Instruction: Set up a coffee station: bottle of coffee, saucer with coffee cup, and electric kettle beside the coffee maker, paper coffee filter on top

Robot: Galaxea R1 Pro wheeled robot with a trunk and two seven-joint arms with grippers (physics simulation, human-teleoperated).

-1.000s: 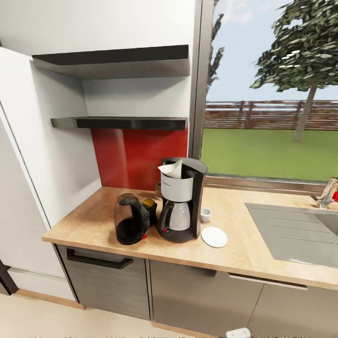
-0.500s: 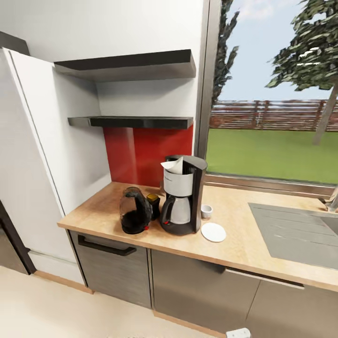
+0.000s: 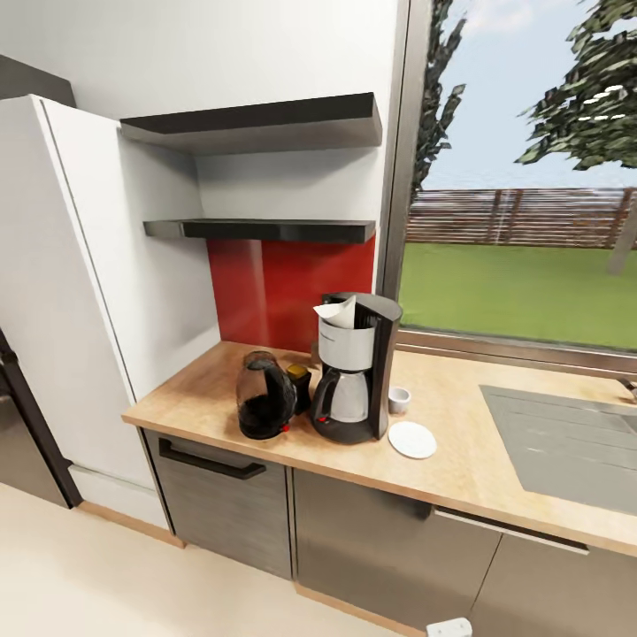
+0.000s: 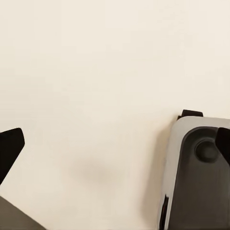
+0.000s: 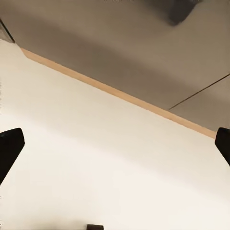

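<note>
The black and silver coffee maker [image 3: 354,367] stands on the wooden countertop [image 3: 478,482] with a white paper filter [image 3: 336,310] on top. A dark electric kettle [image 3: 264,409] sits just to its left. The coffee bottle [image 3: 299,387] shows partly between and behind the two. Right of the maker, a small white cup [image 3: 399,400] stands on the counter just behind a white saucer [image 3: 412,440], apart from it. My left gripper [image 4: 116,146] is open over bare floor beside my grey base [image 4: 196,187]. Open as well, my right gripper [image 5: 116,143] hangs over the floor near the cabinet foot.
Two dark wall shelves [image 3: 265,232] hang above the counter's left end, next to a tall white cabinet [image 3: 80,292]. A grey sink [image 3: 566,442] is set into the counter at the right, under a large window. Drawers with a dark handle [image 3: 211,460] lie below.
The whole head view has shifted, so the camera moved: the counter things now sit a little further right and smaller. None of them changed place among themselves.
</note>
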